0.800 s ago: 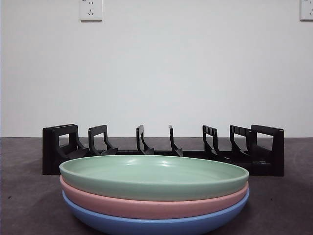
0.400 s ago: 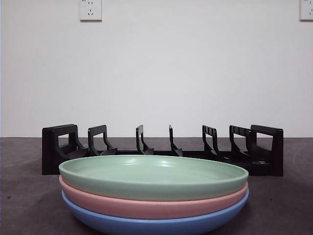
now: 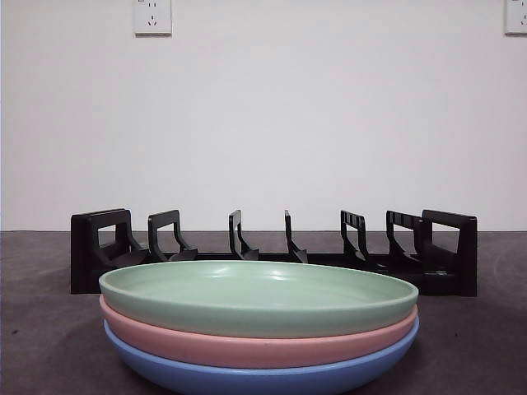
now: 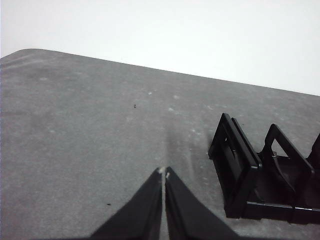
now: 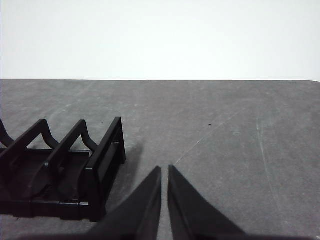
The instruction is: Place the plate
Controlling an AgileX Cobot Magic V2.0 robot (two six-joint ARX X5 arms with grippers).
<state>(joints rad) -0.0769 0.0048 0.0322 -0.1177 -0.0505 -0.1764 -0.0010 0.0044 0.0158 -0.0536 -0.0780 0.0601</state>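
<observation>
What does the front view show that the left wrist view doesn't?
Only the front view shows the three stacked plates: green plate on pink plate on blue plate, plus the wall sockets. Only the left wrist view shows the left claw, its tips together, holding nothing. Both show the black rack and the grey table.

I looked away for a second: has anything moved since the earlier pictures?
Nothing visibly changed. The green plate still tops the pink plate and blue plate in front of the black rack; neither gripper holds anything.
</observation>
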